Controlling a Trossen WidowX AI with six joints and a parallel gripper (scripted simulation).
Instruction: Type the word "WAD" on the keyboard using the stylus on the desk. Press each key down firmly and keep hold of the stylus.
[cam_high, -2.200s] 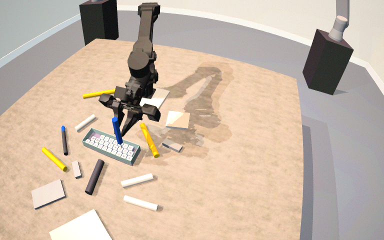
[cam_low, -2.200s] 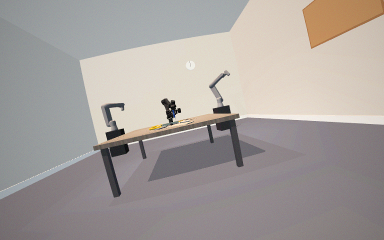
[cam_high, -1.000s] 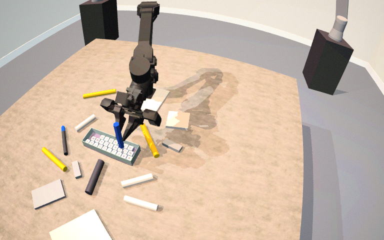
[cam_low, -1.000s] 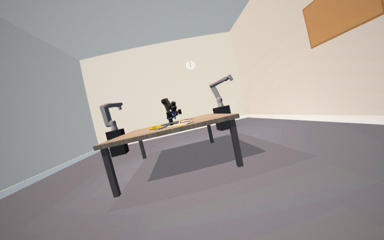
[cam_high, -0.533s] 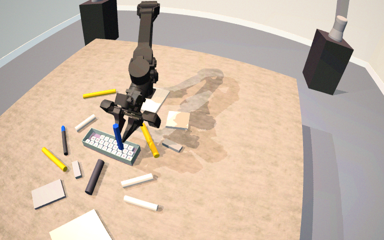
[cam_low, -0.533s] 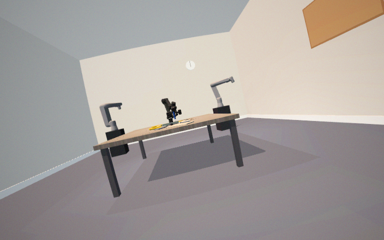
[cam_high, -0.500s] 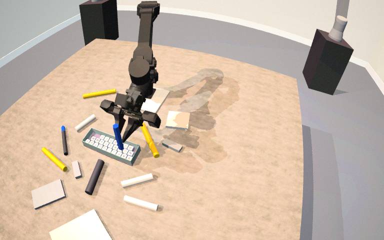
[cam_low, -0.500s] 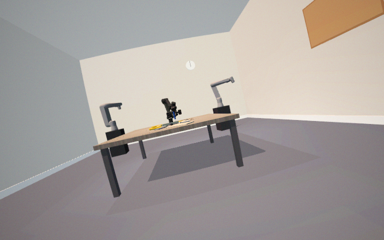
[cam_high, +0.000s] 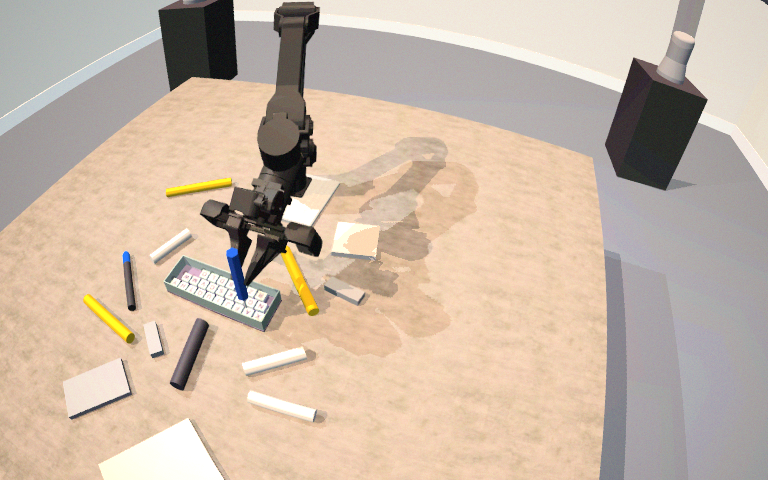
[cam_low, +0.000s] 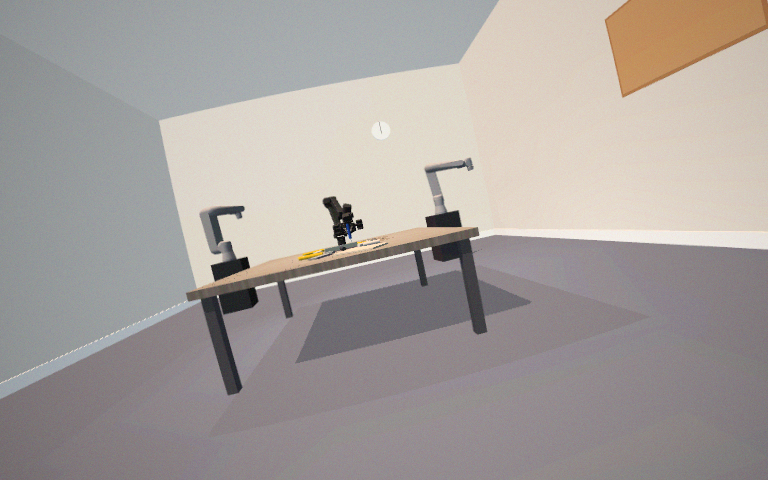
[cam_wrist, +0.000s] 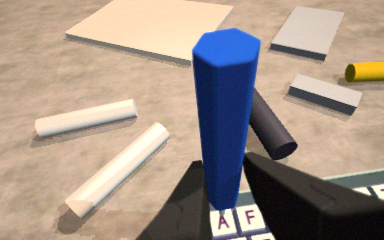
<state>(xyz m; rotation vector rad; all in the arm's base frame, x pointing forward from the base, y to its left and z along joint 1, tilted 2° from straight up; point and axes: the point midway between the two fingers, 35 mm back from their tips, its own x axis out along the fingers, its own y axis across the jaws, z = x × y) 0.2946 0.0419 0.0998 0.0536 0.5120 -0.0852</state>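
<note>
Stylus tip hidden; contact unclear

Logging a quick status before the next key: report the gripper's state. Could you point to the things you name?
Gripper (cam_high: 244, 277) (cam_wrist: 222, 165): closed on the blue stylus (cam_high: 235, 271) (cam_low: 348, 230) (cam_wrist: 225, 100), which stands roughly upright over the keyboard (cam_high: 175, 289) (cam_wrist: 352, 180).

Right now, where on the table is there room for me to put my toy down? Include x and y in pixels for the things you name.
There's a big bare patch right of the gray block (cam_high: 344, 290) in the top view, reaching the table's right edge. Another lies right of the two lower white sticks (cam_high: 274, 361) (cam_high: 282, 405). It's crowded around the keyboard (cam_high: 271, 316) (cam_wrist: 350, 180), where the fingers (cam_high: 242, 276) grip the blue stylus (cam_high: 236, 274) (cam_low: 348, 230) (cam_wrist: 223, 115).
</note>
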